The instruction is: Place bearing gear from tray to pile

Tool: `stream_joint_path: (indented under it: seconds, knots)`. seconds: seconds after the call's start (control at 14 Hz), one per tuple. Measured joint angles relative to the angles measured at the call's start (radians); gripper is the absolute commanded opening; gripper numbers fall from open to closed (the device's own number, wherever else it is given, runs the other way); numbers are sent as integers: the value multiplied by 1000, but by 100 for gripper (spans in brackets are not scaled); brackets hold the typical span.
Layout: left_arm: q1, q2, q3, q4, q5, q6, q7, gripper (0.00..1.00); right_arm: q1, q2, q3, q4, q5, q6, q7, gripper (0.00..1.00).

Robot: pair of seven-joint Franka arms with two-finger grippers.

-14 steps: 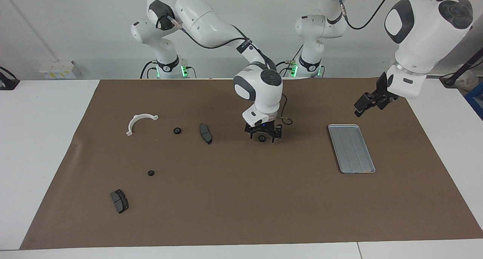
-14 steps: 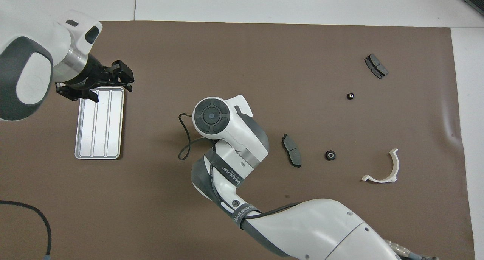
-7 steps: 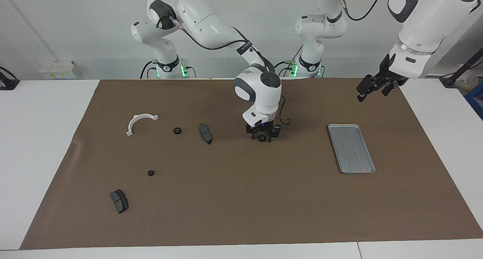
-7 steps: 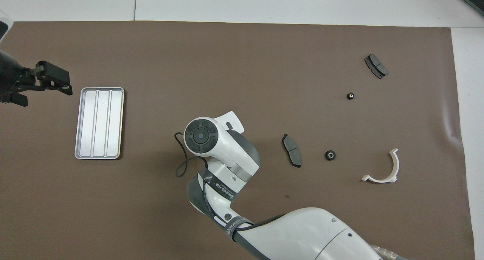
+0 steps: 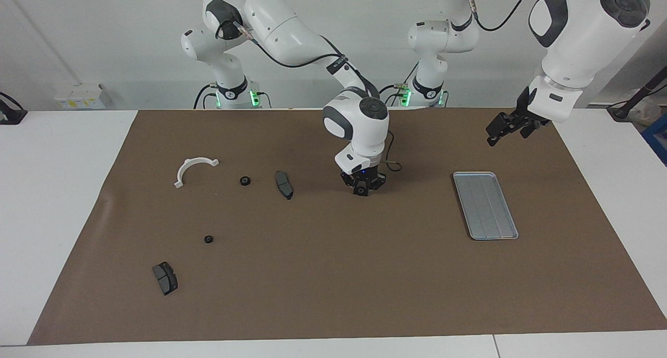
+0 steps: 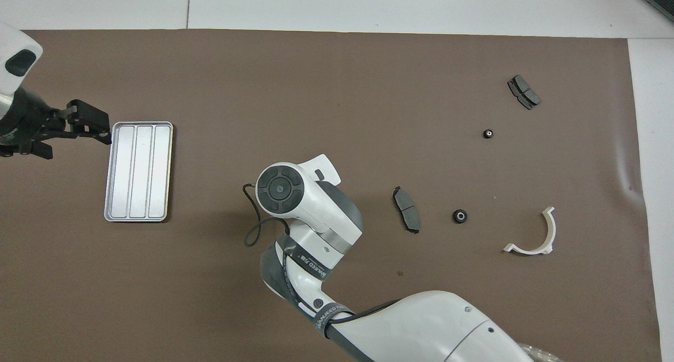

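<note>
Grooved metal tray point(image 5: 485, 205) lies bare; right end effector point(image 5: 361, 187) pinches round black bearing gear point(image 5: 360, 190); left end effector point(image 5: 504, 128) released.

Robotics lab: two white Franka arms point(image 5: 292, 29) bolted at a white table point(image 5: 52, 191), brown paper mat point(image 5: 333, 274), bare white wall point(image 5: 104, 35).

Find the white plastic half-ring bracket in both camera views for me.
Facing view: white plastic half-ring bracket lies toward the picture's left, upper middle.
Overhead view: same bracket lies toward the right, lower middle.
Shared landmark: the small black round bearing gear sits beside it in both.
</note>
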Motion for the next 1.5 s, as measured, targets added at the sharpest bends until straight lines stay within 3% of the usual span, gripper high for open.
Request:
stream_joint_path:
  seconds: [0.29,0.71,1.0,1.21,1.5]
  knots:
    - [0,-8,-1,-3,0,3,0,100,-34,-63,-5,-64,0,-13,-35,0]
    - [0,-12,-7,-4,0,6,1,100,-225,-315,-7,-386,-1,65,-326,0]
    - [0,-12,-6,-7,0,51,32,100,-343,-448,-6,-539,-1,68,-542,0]
    - [3,-12,-4,-9,0,61,122,100,-451,-512,-7,-625,-1,71,-716,0]
    - [5,-12,-4,-17,0,65,143,100,-590,-532,-7,-674,-1,86,-910,0]
